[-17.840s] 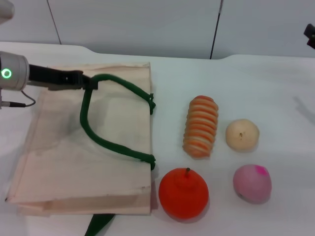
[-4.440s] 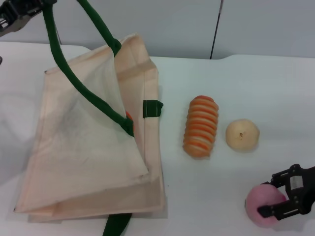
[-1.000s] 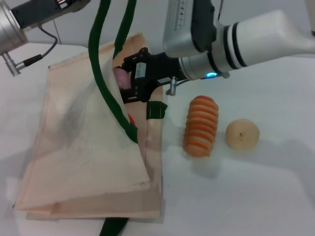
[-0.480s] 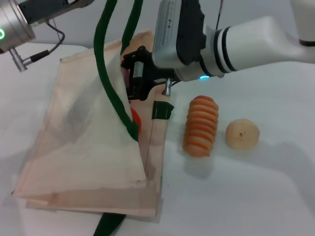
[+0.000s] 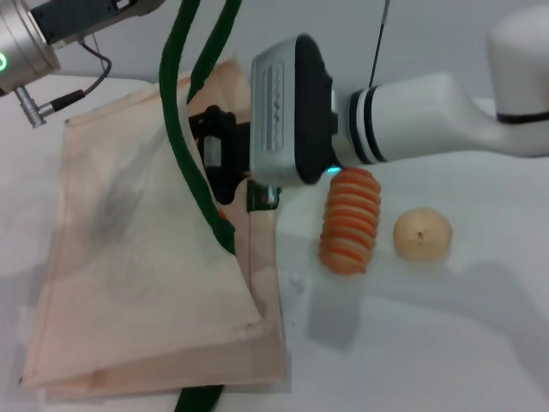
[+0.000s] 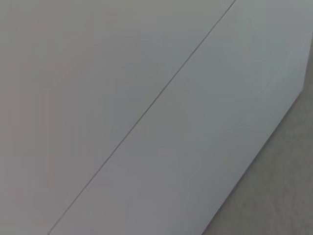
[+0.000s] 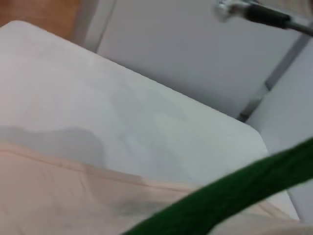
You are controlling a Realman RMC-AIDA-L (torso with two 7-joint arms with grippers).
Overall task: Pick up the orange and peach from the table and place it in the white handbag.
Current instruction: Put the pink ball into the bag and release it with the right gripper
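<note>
- We see the right gripper (image 5: 213,159) reaching into the mouth of the white handbag (image 5: 129,257); its jaws are hidden behind the green handle (image 5: 184,146) and the cloth, so we cannot tell how far they are open.
- The left gripper is out of view above; only its arm (image 5: 51,26) shows, and the handle rises up toward it.
- The peach is not visible. Only a small orange sliver (image 5: 225,215) shows just below the jaws.
- Half a second ago pink showed between the fingers; now the wrist is deeper and covers it.
- The striped roll (image 5: 349,219) and the pale ball (image 5: 422,233) have not moved.
</note>
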